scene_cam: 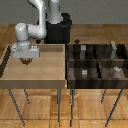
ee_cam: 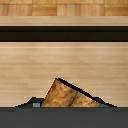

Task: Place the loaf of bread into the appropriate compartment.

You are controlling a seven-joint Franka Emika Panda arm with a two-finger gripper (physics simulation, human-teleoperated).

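The loaf of bread (scene_cam: 26,62) is a tiny orange-brown lump sitting between my fingertips. In the wrist view it (ee_cam: 67,96) shows large and tilted between the dark fingers (ee_cam: 31,103). My gripper (scene_cam: 26,60) is shut on it, over the far corner of the pale-wood tray (scene_cam: 45,70) at the exterior view's left, a little above the tray floor. The dark brown streaked-wood bin (scene_cam: 98,61) stands at the exterior view's right. It has four square compartments split by divider walls.
Small grey-white blocks stand in the bin's compartments, such as one (scene_cam: 85,73) in the near-left section and one (scene_cam: 116,70) in the near-right. The tray's raised wall (scene_cam: 64,62) lies between my gripper and the bin. The robot's black base (scene_cam: 59,27) stands behind.
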